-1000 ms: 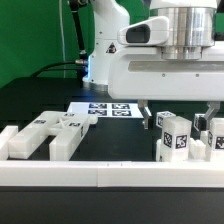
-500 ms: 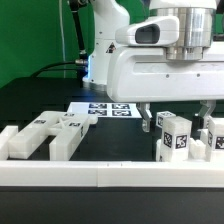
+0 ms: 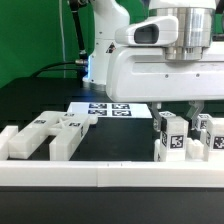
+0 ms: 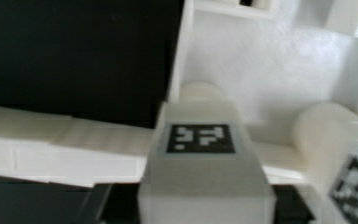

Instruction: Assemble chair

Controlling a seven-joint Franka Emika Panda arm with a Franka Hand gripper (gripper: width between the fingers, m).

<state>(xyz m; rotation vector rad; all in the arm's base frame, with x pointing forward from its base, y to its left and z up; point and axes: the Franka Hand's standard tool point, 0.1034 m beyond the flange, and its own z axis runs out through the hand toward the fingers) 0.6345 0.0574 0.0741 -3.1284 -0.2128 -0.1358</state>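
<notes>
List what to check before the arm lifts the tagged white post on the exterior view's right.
1. The tool is shut on the white tagged plastic post: not yet, it is still closing.
2. The post sits centred between the jaws in the wrist view: ok.
3. The tool is clear of the neighbouring white tagged block: cannot tell.
4. The white slab parts on the exterior view's left lie well apart from the grip: ok.
5. The post's base is free to rise: cannot tell, it is hidden behind the white front rail.
</notes>
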